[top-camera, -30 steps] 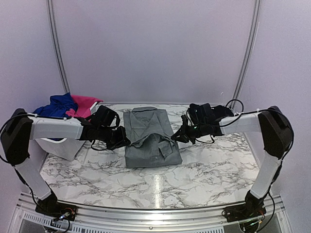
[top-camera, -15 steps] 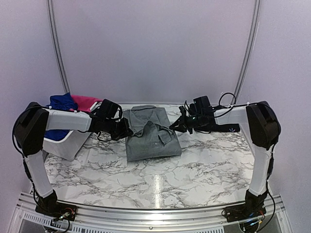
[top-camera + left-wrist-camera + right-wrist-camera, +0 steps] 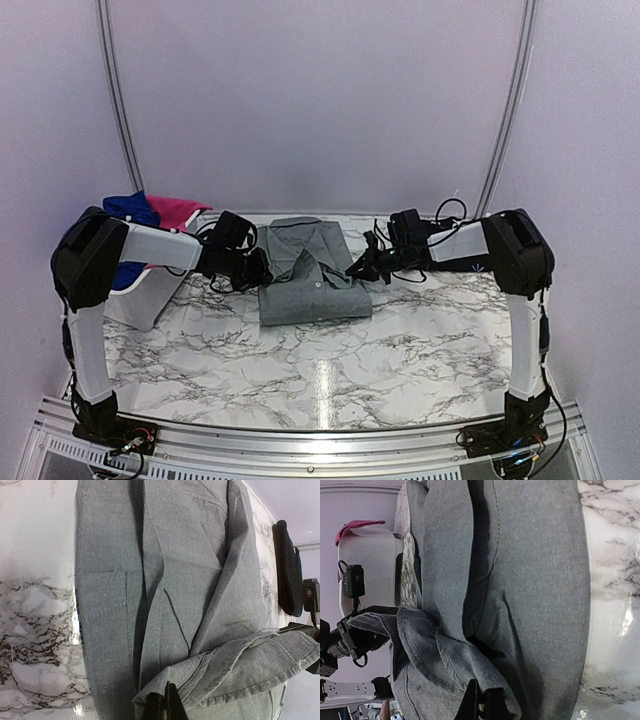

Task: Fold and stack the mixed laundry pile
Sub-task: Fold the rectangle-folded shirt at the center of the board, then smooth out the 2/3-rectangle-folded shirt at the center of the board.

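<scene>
A grey collared button shirt [image 3: 318, 296] from the mixed laundry pile lies on the marble table [image 3: 400, 350], half folded. Its near hem is lifted and doubled back over the body toward the collar. My left gripper [image 3: 262, 272] is shut on the hem's left corner; in the left wrist view the gripper [image 3: 166, 702] pinches the grey shirt [image 3: 175, 580] fold. My right gripper [image 3: 353, 269] is shut on the right corner, and the right wrist view shows the gripper [image 3: 481, 702] biting the grey shirt [image 3: 535, 580] edge. Royal blue [image 3: 124, 210] and hot-pink [image 3: 175, 212] pieces sit at the far left.
A white plastic basket [image 3: 140, 300] stands at the table's left edge holding the blue and pink cloth, close beside my left arm. The same basket [image 3: 370, 555] shows in the right wrist view. Pale walls close in the back and sides.
Both grippers have moved toward the back of the table, carrying the shirt's near hem up and over its body. The shirt's outline is now shorter.
</scene>
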You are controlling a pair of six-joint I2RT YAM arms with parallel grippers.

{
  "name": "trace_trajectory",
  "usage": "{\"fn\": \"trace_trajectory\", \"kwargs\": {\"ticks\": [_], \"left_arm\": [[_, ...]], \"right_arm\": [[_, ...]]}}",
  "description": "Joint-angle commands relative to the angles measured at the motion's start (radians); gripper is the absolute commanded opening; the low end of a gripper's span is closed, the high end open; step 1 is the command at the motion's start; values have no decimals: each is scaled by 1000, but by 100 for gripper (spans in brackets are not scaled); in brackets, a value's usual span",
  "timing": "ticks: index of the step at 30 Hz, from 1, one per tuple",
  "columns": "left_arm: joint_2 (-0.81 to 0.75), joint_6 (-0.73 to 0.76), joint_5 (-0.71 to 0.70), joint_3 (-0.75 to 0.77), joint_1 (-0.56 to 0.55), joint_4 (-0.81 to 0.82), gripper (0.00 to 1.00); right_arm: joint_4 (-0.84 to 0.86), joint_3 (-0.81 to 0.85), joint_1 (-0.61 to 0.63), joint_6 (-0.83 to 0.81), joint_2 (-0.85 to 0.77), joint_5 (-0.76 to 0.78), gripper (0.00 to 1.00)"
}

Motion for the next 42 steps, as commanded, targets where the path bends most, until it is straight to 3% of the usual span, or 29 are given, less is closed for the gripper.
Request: {"fn": "trace_trajectory", "kwargs": {"ticks": [1, 3, 9, 11, 14, 19, 24, 30, 37, 42], "left_arm": [[50, 11, -26, 64, 12, 25, 0], [70, 13, -27, 82, 12, 12, 0], [89, 15, -44, 91, 16, -11, 0], [91, 15, -54, 91, 18, -38, 0], [87, 8, -67, 83, 22, -47, 0], [98, 8, -55, 92, 26, -47, 0], [102, 11, -45, 98, 27, -48, 0], [106, 15, -41, 102, 27, -46, 0], [111, 27, -37, 117, 29, -47, 0], [118, 27, -28, 136, 35, -49, 12]], "right_arm": [[28, 66, -26, -7, 9, -9, 0], [28, 87, -42, 0, 10, -17, 3], [-43, 133, -79, -33, -75, -38, 44], [-82, 124, -79, -63, -111, -48, 48], [-99, 53, -74, -95, -170, -71, 44], [-157, -90, -35, -153, -238, -62, 20], [-202, -103, 33, -192, -213, -28, 2], [-210, -30, 69, -201, -109, 21, 1], [-230, 197, 72, -177, 35, 24, 5], [-232, 289, 72, -159, 102, 11, 8]]}}
